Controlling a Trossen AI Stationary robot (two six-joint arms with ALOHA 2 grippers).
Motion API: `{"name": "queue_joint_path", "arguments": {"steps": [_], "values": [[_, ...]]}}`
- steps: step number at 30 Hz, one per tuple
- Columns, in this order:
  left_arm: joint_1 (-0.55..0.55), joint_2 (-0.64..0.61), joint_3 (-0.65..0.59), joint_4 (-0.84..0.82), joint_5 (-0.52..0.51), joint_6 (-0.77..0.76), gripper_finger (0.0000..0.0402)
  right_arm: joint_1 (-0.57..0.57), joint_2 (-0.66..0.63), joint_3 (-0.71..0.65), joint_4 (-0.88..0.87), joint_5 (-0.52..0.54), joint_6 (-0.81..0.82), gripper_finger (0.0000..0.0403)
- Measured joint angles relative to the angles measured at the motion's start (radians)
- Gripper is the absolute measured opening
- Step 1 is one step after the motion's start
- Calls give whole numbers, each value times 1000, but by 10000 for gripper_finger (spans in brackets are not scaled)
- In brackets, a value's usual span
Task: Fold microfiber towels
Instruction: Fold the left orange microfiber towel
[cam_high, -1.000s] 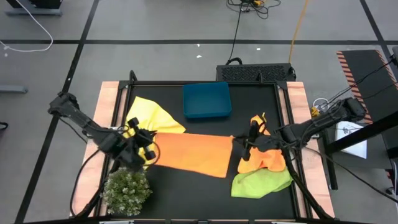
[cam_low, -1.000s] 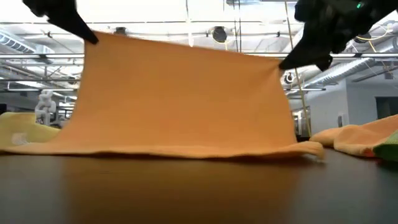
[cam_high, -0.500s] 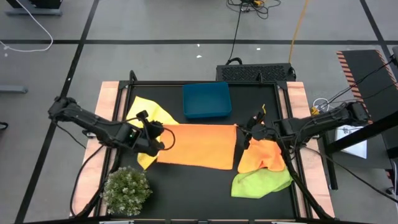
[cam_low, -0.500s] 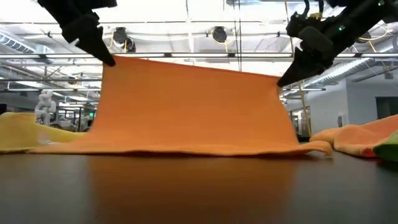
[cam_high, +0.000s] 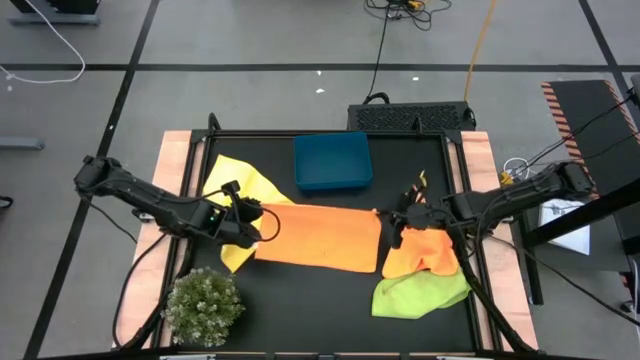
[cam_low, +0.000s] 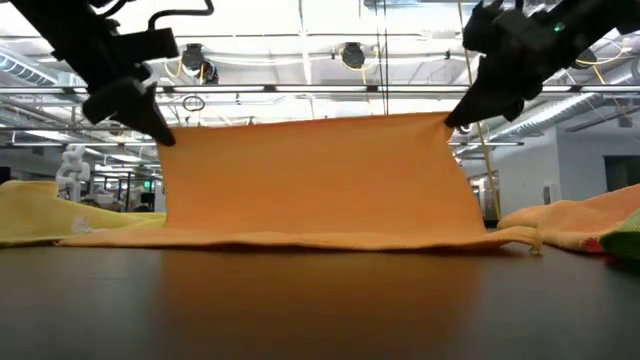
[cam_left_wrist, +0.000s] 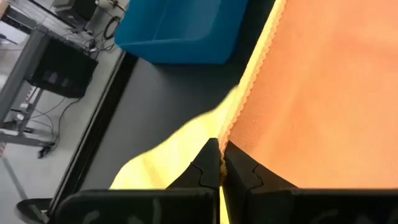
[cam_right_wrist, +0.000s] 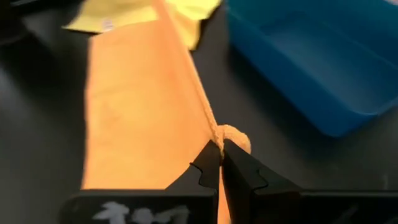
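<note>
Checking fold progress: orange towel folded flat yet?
No. Orange towel hangs mid-fold, one edge lifted by left gripper and right gripper.

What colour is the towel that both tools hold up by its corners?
Orange towel, plain, with no pattern; it shows best in the low view.

In the low view the raised orange towel (cam_low: 315, 180) blocks the middle of the table behind it, so the blue bin (cam_high: 333, 161) does not show there at all. The yellow towel (cam_low: 45, 215) is cut off at that picture's left edge, and the heap of towels (cam_low: 590, 225) at its right edge. From above, part of the yellow towel lies under the left gripper (cam_high: 268, 228), and the lime green towel (cam_high: 420, 294) is partly covered by another orange towel (cam_high: 425, 255).
</note>
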Motion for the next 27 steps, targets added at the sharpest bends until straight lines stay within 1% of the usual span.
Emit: {"name": "queue_joint_path", "arguments": {"steps": [5,12,17,19,23,27], "values": [[-58,0,-7,11,24,5,2,106,58,0,16,24,53,0],[-148,5,-7,29,73,-11,1,217,213,-1,121,32,104,0],[-189,27,-8,75,120,-39,1,236,315,-1,199,23,122,0],[-206,44,-8,94,142,-43,2,234,339,-1,206,0,134,0],[-231,99,-8,122,185,-40,1,234,363,-1,203,-7,143,0],[-237,166,-8,122,238,-67,7,234,366,-1,207,-41,147,0]]}}
